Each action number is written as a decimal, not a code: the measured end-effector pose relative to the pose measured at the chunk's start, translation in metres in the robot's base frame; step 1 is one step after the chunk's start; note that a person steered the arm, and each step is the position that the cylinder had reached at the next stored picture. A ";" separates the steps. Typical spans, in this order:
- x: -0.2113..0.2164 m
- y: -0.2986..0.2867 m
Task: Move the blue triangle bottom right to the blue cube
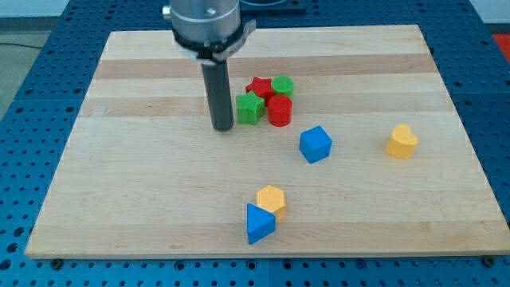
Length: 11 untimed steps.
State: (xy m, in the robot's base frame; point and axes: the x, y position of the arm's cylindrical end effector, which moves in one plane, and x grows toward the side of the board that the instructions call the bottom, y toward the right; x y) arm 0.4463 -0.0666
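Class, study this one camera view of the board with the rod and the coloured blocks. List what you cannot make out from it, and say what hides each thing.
- Arm above the rod: cut off by the view's top edge.
- Red star block: partly hidden behind the green star block and red cylinder.
- Yellow block: lower left covered by the blue triangle; shape unclear.
- Board's bottom right corner: partly cut off.

Bright, even light falls from overhead on the pale wooden bench [159,207], without glare. Shadows are short and soft. Focus is sharp across the frame, with no visible edge distortion.
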 end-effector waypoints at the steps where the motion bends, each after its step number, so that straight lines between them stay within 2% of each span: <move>1: 0.036 0.008; 2: 0.095 -0.011; 3: 0.172 -0.011; 4: 0.172 0.014; 5: 0.172 0.076; 9: 0.106 0.106; 11: 0.091 0.196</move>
